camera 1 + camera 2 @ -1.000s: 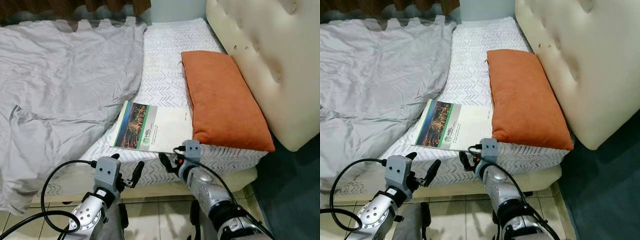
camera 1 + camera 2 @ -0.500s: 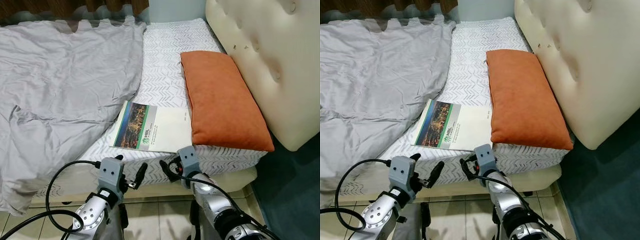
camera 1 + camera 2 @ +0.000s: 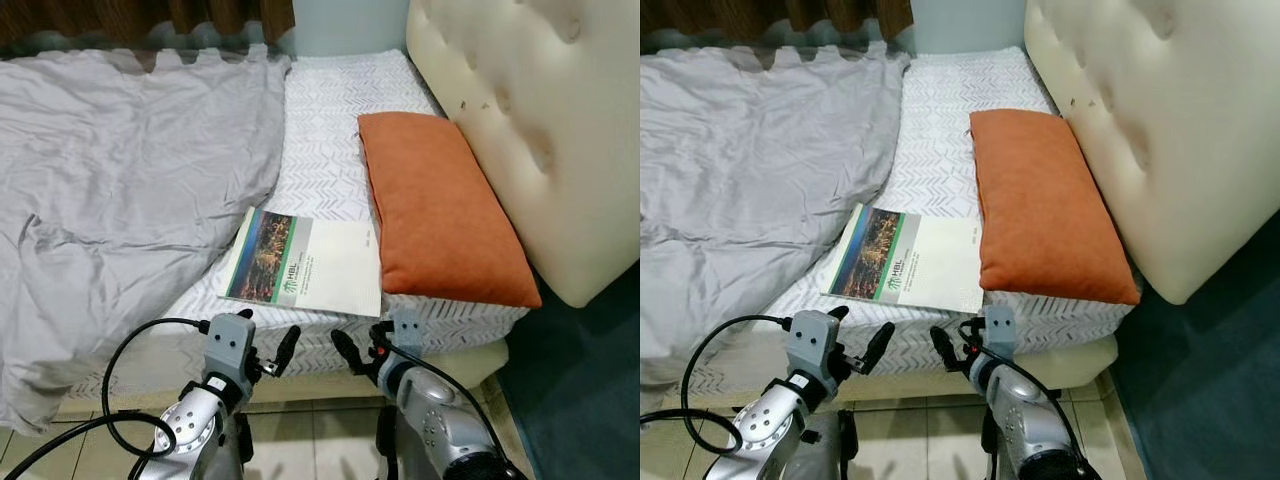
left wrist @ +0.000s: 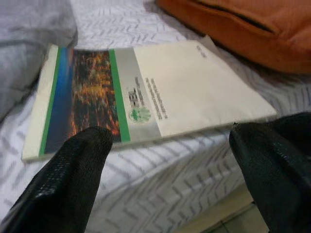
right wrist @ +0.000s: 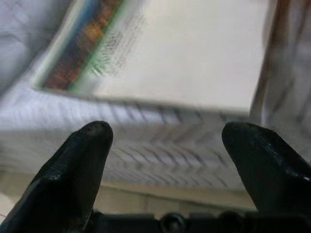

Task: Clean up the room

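A thin book (image 3: pixel 305 262) with a white cover and a green-edged photo strip lies flat on the patterned mattress (image 3: pixel 330 150), close to its front edge. Its right side touches an orange pillow (image 3: pixel 440 205). A crumpled grey blanket (image 3: pixel 120 170) covers the left of the bed. Both grippers hang low in front of the mattress side, below the book. My left gripper (image 3: pixel 265 335) is open and empty; in its wrist view the book (image 4: pixel 146 92) lies just beyond the fingertips (image 4: pixel 73 179). My right gripper (image 3: pixel 362 345) is also open and empty, with the book (image 5: pixel 184 58) blurred ahead of it.
A cream tufted headboard (image 3: pixel 520 120) stands along the right of the bed. Pale floor tiles (image 3: pixel 300 430) lie under the arms, and dark teal flooring (image 3: pixel 600 380) is to the right. Brown curtains (image 3: pixel 150 15) hang behind the bed.
The right gripper has moved back from the book's near edge, to the mattress side. The left gripper has shifted slightly right. The book has not moved.
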Motion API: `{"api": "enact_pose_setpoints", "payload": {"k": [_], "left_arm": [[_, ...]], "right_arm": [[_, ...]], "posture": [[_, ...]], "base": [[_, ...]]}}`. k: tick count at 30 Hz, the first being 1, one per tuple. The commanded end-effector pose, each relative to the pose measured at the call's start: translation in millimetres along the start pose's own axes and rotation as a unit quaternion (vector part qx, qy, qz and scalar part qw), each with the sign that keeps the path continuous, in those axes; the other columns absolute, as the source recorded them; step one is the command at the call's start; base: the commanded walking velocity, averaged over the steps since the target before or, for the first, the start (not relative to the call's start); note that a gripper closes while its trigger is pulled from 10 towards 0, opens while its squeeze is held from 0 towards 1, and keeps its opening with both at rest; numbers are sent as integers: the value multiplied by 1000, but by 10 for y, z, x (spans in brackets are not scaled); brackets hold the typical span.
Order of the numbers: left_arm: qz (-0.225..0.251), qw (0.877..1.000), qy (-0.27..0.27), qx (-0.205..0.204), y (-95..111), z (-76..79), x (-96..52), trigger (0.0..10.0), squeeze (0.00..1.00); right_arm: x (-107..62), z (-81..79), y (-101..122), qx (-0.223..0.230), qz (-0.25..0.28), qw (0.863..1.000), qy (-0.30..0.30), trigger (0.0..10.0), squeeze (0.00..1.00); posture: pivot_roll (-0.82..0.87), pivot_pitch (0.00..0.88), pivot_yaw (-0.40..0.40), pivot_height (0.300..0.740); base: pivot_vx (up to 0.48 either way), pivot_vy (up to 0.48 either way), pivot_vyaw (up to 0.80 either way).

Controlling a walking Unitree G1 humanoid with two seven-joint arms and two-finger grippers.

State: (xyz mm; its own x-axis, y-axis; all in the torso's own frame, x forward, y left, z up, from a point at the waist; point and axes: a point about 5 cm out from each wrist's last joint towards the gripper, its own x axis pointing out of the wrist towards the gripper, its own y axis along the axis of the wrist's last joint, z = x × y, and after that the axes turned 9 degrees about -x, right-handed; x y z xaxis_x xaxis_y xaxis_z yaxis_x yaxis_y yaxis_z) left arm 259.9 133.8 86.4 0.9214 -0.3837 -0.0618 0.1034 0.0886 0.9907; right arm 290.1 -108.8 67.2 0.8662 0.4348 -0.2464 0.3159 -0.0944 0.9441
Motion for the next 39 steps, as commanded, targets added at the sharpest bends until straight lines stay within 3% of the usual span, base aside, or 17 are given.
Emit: {"api": "enact_pose_setpoints", "payload": {"k": [1,2,4,6,9,10,11,16,21,26,31,39], "left_arm": [[5,1000,19,13,25,-82,-32,10000,0],[5,1000,19,13,25,-82,-32,10000,0],[7,999,24,21,60,-98,-101,10000,0],[3,999,27,23,49,-102,-120,10000,0],[2,999,32,11,16,-106,-67,10000,0],[3,999,37,6,14,-115,-35,10000,0],[6,998,58,-14,9,-168,84,10000,0],[6,996,77,-36,13,-220,243,10000,0],[5,997,64,-45,13,-228,277,10000,0],[4,997,59,-50,-16,-274,313,10000,0],[1,998,51,-49,-69,-204,266,10000,0],[6,998,44,-52,-99,-159,234,10000,0]], "right_arm": [[-230,-26,168,-14,19,999,29,10000,0],[-230,-26,168,-14,19,999,29,10000,0],[-575,37,105,-25,-5,999,35,10000,0],[-657,70,59,-29,-12,999,31,10000,0],[-770,263,-86,-62,-17,998,-14,10000,0],[-772,307,-109,-72,-16,997,-24,10000,0],[-718,436,-86,-96,-4,993,-73,10000,0],[-630,582,36,-102,12,984,-143,10000,0],[-593,536,96,-98,29,985,-139,10000,0],[-583,510,9,-109,29,983,-141,10000,0],[-561,482,-37,-119,15,983,-137,10000,0],[-512,523,-92,-123,-1,983,-136,10000,0]], "posture": [[-23,53,-41,584],[-23,53,-41,584],[-48,25,-39,584],[-52,20,-38,584],[-76,0,-12,584],[-76,0,-12,584],[-99,0,9,584],[-120,0,24,584],[-138,0,31,584],[-144,0,35,584],[-142,0,41,584],[-124,0,36,584]], "base": [[0,0,0],[0,0,0],[0,0,0],[0,0,0],[0,0,0],[0,0,0],[0,0,0],[0,0,0],[0,70,0],[0,454,435],[0,480,508],[0,0,0]]}}
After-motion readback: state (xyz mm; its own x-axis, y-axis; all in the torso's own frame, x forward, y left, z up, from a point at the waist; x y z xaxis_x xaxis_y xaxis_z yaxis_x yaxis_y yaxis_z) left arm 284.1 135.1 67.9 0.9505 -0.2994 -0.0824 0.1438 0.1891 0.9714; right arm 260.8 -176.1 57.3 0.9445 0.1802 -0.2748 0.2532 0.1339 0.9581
